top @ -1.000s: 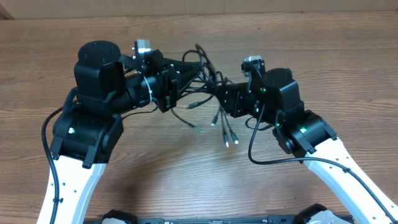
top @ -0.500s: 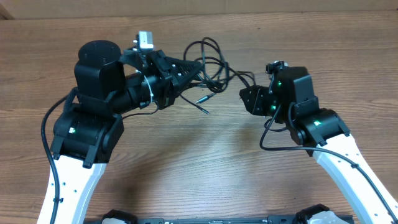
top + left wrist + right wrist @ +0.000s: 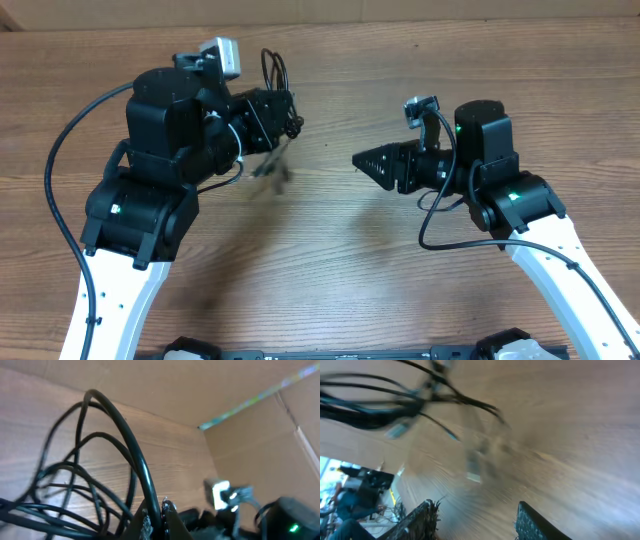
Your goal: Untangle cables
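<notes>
Both arms have drawn apart: left gripper (image 3: 284, 110), clenched on the cables (image 3: 140, 466), carries the bundle, plugs dangling beneath it. Right gripper (image 3: 361, 160), well apart from the bundle, is released and empty. Pulling-apart step; next, probably regrasp one dangling strand.

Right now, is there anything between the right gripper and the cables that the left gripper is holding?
Nothing visible stands in the way. The left gripper is closed on the cables. The right gripper is open and empty and points towards them. Only bare table shows between the two.
</notes>
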You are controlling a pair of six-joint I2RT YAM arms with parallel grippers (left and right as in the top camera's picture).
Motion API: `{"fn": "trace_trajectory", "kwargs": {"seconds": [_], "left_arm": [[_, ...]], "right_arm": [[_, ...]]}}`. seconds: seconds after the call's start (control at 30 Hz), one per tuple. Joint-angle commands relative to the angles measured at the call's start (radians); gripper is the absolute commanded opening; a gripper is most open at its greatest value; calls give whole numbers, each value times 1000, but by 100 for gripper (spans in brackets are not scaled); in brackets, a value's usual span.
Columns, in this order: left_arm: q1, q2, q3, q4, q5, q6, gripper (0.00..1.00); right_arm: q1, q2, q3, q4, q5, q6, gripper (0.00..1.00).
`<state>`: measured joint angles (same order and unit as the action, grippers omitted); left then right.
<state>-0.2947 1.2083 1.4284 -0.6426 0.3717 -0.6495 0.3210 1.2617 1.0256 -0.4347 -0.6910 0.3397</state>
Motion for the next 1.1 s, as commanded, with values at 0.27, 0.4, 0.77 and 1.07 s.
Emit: {"fn": "trace_trajectory", "kwargs": {"seconds": [0.27,0.4,0.77,1.07], "left_arm": [[-7,-4,23,54,422,476,4],[-8,-4,23,53,503,588,4],[-10,-4,23,158,784,628,4],[-7,-5,23,240,957,627,4]], "right_arm": [[-2,1,14,278,-74,211,50],[6,1,14,306,-82,218,50],[39,2,14,288,34,213,50],[37,22,14,87,303,213,56]]}}
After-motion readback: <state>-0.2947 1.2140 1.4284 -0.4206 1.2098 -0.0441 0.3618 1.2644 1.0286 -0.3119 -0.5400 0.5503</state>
